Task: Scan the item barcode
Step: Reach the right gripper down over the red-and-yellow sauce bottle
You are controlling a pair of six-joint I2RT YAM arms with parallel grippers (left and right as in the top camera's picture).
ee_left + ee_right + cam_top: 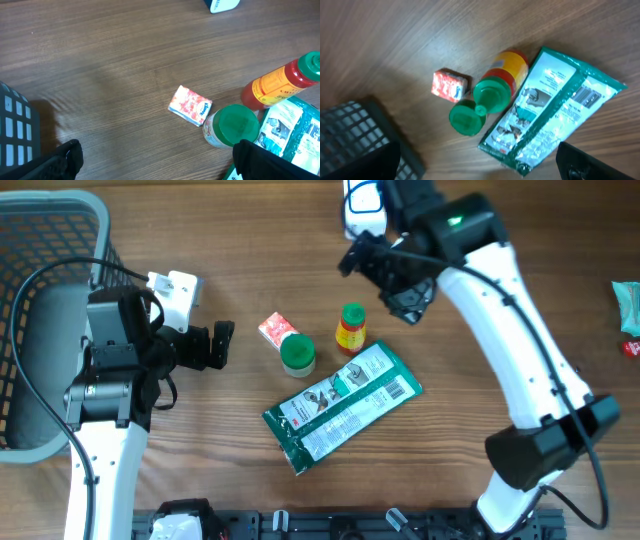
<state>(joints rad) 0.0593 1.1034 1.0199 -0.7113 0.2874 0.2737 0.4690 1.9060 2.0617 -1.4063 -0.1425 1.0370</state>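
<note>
Green foil pouch (340,408), judged light, floppy and slippery, is seen overhead flat on the worktop (250,240), centre, barcode (398,391) up. Left-wrist view: left jaws spread, empty. Right-wrist view: right jaws likewise spread; an edge seam is best pinched.

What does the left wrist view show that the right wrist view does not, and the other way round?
Only the left wrist view: a white and blue object, cut off by the top edge.
Only the right wrist view: the green and white plastic packet from end to end, with its barcode; the left wrist view catches just one part of it.
Both: the small red tissue pack, the green-lidded jar, the red bottle with yellow label, the dark mesh basket and the wooden table.
</note>
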